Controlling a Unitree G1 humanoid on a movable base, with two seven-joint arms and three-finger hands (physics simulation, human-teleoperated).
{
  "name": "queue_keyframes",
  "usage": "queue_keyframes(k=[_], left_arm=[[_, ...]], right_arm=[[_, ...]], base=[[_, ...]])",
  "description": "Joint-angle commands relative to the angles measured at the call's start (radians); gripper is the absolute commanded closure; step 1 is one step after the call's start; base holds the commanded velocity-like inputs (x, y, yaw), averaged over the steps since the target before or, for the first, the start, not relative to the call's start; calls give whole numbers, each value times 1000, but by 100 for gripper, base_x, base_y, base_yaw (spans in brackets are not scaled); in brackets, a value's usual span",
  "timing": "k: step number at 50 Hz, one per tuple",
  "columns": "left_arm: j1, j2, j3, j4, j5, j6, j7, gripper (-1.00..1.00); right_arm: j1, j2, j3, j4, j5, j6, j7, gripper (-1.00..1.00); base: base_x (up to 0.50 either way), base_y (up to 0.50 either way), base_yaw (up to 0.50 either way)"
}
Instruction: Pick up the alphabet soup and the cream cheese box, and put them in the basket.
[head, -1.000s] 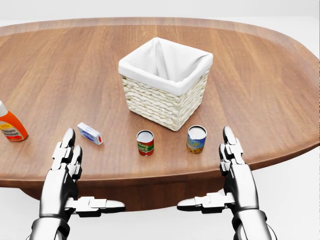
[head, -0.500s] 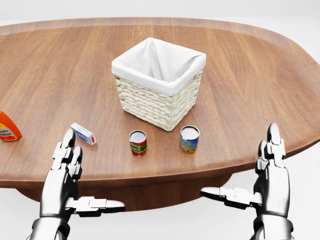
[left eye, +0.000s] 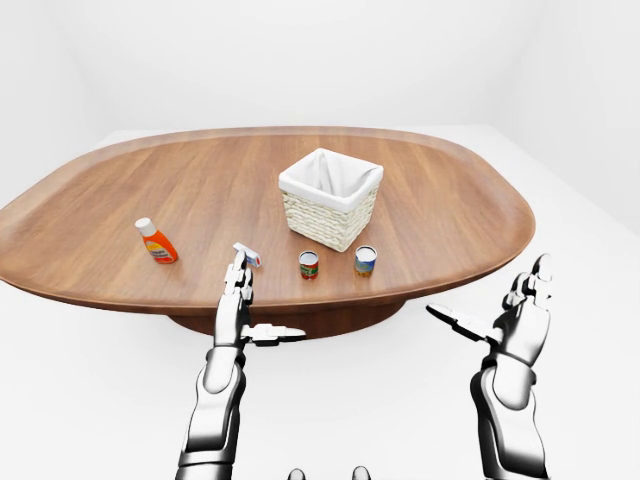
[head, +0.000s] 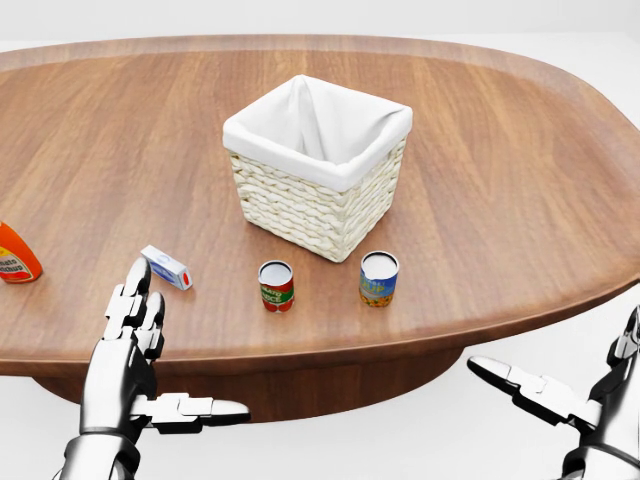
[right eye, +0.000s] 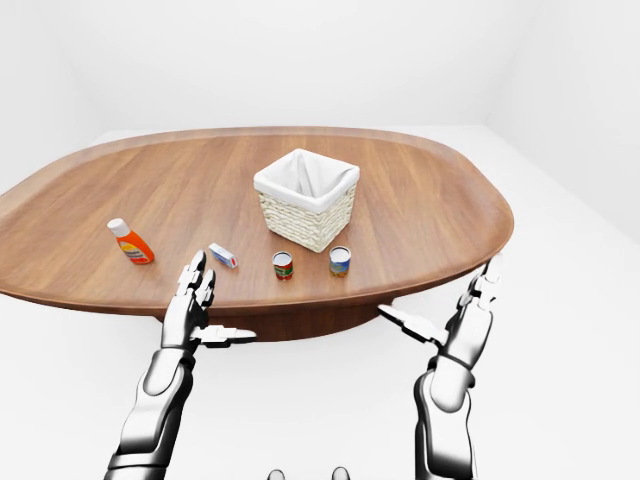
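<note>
On the worktop, head view, clock directions taken from the basket:
Worktop (head: 520, 180): oval, brown wood.
Basket (head: 318, 165): woven, white cloth lining, upright near the middle.
Sauce (head: 276, 286): red-and-green can, upright, at about 7 o'clock, near the basket but apart from it.
Soup: blue can (head: 379, 278), upright at about 5 o'clock, beside the sauce, not touching it.
Box (head: 166, 267): small, white and blue, lying flat at about 8 o'clock, left of the sauce.
Bottle (head: 14, 255): orange, at 9 o'clock, cut by the view's left edge.
Left hand (head: 135, 345): at the worktop's lower edge, just below the box; fingers (head: 138, 290) spread, thumb out sideways, holding nothing.
Right hand (left eye: 510, 320): off the worktop's lower right edge, well apart from the cans; fingers spread, empty.
</note>
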Motion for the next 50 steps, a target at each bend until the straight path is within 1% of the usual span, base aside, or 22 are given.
queue_keyframes(k=[1, 3, 8, 10, 11, 15, 17, 18, 20, 21, 23, 24, 26, 27, 29, 32, 35, 36, 39, 40, 41, 50], left_arm=[[0, 0, 0, 1, 0, 0, 0, -100], [0, 0, 0, 1, 0, -1, 0, -100], [0, 0, 0, 1, 0, 0, 0, -100], [0, 0, 0, 1, 0, -1, 0, -100], [0, 0, 0, 1, 0, -1, 0, -100], [0, 0, 0, 1, 0, -1, 0, -100], [0, 0, 0, 1, 0, 0, 0, -100], [0, 0, 0, 1, 0, 0, 0, -100], [0, 0, 0, 1, 0, -1, 0, -100], [0, 0, 0, 1, 0, -1, 0, -100], [0, 0, 0, 1, 0, 0, 0, -100], [0, 0, 0, 1, 0, 0, 0, -100], [0, 0, 0, 1, 0, 0, 0, -100], [0, 0, 0, 1, 0, 0, 0, -100], [8, -1, -1, -26, -1, 18, 1, -100], [9, -1, -2, -29, 0, 21, 2, -100], [7, -2, -2, -24, 0, 17, 2, -100], [8, -2, -2, -27, 1, 20, 2, -100], [9, -2, -2, -30, 0, 22, 2, -100], [7, -2, -2, -23, 1, 18, 2, -100], [3, -1, 0, -8, 0, 6, 1, -100], [3, 0, 0, -6, 0, 5, 1, -100]], right_arm=[[17, 11, -45, -37, -20, 21, -115, -100], [22, 15, -46, -44, -33, 12, -137, -100], [35, 21, -57, -61, -40, 7, -165, -100], [39, 22, -56, -57, -31, -21, -161, -100], [44, 25, -55, -78, -45, -12, -165, -100], [52, 30, -64, -92, -57, -13, -165, -100], [54, 32, -71, -92, -44, -24, -165, -100], [53, 36, -82, -100, -51, 7, -165, -100], [53, 34, -79, -93, -43, -11, -165, -100], [55, 34, -79, -97, -46, -10, -165, -100], [54, 38, -84, -105, -70, 3, -165, -100], [55, 39, -87, -107, -73, 3, -165, -100], [54, 40, -93, -106, -59, 22, -165, -100], [54, 40, -93, -113, -64, 24, -165, -100], [54, 40, -93, -105, -75, 23, -165, -100], [51, 38, -91, -102, -77, 31, -165, -100], [49, 37, -91, -97, -79, 39, -165, -100], [47, 35, -90, -96, -78, 43, -165, -100], [39, 33, -84, -87, -63, 75, -165, -100], [38, 29, -76, -84, -49, 70, -165, -100], [33, 25, -65, -82, -55, 82, -165, -100], [32, 25, -65, -82, -56, 83, -165, -100]], base=[[0, 0, 0], [0, 0, 0], [0, 0, 0], [0, 0, 0], [0, 0, 0], [0, 0, 0], [0, 0, 0], [0, 0, 0], [0, 0, 0], [0, 0, 0], [0, 0, 0], [0, 0, 0], [0, 0, 0], [0, 0, 0], [0, 0, 0], [0, 0, 0], [0, 0, 0], [0, 0, 0], [0, 0, 0], [0, 0, 0], [0, 0, 0], [0, 0, 0]])
